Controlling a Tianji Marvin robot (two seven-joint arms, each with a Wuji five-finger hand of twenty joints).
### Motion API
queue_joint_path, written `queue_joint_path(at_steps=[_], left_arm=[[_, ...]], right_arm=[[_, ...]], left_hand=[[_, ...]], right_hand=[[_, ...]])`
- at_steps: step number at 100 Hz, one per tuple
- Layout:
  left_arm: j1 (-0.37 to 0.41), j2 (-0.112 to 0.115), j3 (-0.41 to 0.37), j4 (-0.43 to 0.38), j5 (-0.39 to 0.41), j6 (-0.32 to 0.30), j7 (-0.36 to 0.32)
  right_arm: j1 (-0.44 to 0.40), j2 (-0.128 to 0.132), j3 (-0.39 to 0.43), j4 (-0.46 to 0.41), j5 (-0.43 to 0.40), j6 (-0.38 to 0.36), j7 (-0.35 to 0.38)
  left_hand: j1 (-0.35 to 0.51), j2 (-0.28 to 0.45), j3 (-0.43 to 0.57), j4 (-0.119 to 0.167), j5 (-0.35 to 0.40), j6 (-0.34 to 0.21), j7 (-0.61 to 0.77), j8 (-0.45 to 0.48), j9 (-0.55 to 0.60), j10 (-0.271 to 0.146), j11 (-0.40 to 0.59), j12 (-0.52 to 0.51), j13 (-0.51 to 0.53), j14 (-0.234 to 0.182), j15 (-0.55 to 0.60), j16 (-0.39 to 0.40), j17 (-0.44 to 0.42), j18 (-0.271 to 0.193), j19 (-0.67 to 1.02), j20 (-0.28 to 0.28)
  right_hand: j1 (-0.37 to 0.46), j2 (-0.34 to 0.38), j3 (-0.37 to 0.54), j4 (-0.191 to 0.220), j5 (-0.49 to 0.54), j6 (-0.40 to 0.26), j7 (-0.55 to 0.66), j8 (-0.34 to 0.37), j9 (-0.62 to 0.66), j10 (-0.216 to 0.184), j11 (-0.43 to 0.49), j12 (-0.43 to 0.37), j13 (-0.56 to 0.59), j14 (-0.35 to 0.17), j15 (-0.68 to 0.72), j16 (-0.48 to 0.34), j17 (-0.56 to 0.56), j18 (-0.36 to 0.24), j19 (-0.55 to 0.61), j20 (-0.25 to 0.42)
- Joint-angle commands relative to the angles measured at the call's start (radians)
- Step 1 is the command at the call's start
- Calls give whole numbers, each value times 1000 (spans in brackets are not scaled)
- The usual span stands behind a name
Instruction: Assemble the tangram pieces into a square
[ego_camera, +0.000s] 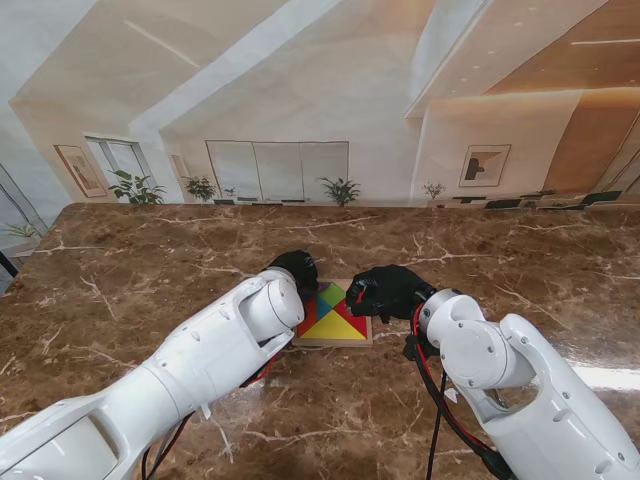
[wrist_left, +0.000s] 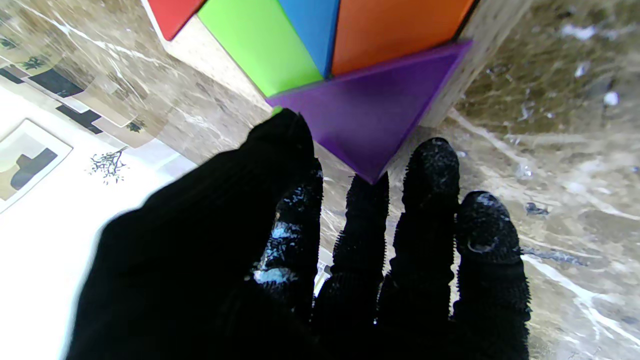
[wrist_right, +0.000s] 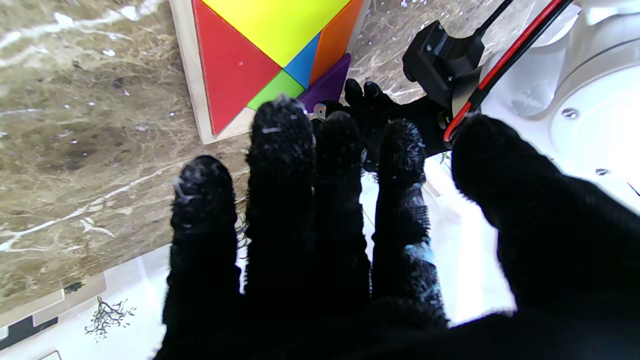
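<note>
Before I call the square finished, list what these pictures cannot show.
- Stand view: left hand and forearm cover the far-left part of the square wooden tray; pieces there unseen.
- Left wrist view: the purple triangle overhangs the tray edge; whether it lies flat is unclear. The red piece is cut off by the frame.
- Right wrist view: right hand fingers hide the tray's corner.

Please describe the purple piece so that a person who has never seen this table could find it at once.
On the brown marble table lies a wooden tray filled with coloured pieces, between two black-gloved hands. The purple piece sits at the tray's corner by the left hand. It is the only purple one, a triangle whose tip overhangs the tray's edge.
</note>
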Motion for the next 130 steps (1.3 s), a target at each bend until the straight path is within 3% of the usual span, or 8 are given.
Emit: queue_joint_path(at_steps=[1,35,42,48,78,96,118,130], left_arm=[[-11,3,0,-4,6,-2,-3],[-11,21,6,-19,23,-10,-32],[-9,29,4,-30,33,-15,-35],[-8,39,3,-43,42,-21,-45],[-4,87,6,-106,81,-35,-116],[2,118,10,-139,122,-59,-153],[-2,169,32,-176,194,-96,-234],[-15,197,50,-188,224,-113,-297]], right_arm=[[-5,1,-1,6,7,6,16],[-6,1,0,7,8,5,17],[-5,1,-1,8,8,4,18],[-5,1,-1,8,7,4,18],[-3,1,-2,10,7,6,19],[-2,1,-4,11,8,7,20],[2,1,-7,14,11,9,20],[3,1,-9,15,12,9,19]], left_hand=[[-24,3,5,5,-4,-14,0,-21,-10,12,-14,-26,22,-16,22,4,2,-17,11,8],[-1,23,-37,7,7,-34,18,-23,22,0,1,-26,21,-2,37,11,-1,-7,25,17],[17,40,-73,18,9,-48,35,-36,54,-7,-16,74,30,6,47,17,4,-1,36,31],[20,45,-86,18,19,-64,46,-36,80,-17,-31,89,32,20,52,21,-2,9,44,41],[17,111,-150,20,59,-92,0,-74,210,-36,-128,-8,76,42,62,32,47,25,105,98],[16,146,-187,21,95,-92,-27,-93,252,-43,-125,-36,87,42,62,33,74,25,136,113],[34,229,-307,37,154,-60,-166,-176,251,-37,76,228,53,42,149,108,54,16,137,149],[40,273,-377,52,171,-49,-230,-198,237,-31,103,217,37,45,154,120,40,10,130,165]], right_hand=[[-60,21,-2,18,46,12,-7,6,25,4,4,0,25,2,13,-7,1,8,38,-5],[-60,22,-2,18,45,13,-7,4,26,3,3,0,25,2,12,-7,2,7,38,-5],[-61,23,-2,19,43,12,-7,4,26,3,3,0,25,2,13,-7,2,6,38,-6],[-61,23,-2,20,43,12,-7,5,26,3,3,0,26,2,13,-7,3,6,38,-6],[-63,27,-3,22,40,12,-7,7,25,4,3,0,26,2,13,-7,3,6,39,-6],[-65,30,-5,22,37,12,-8,8,25,4,4,0,26,2,13,-7,3,6,39,-6],[-67,36,-5,24,37,10,-8,8,26,3,4,0,26,2,14,-7,3,6,41,-5],[-70,40,-5,24,35,10,-9,8,26,4,3,0,27,1,14,-7,4,5,41,-5]])
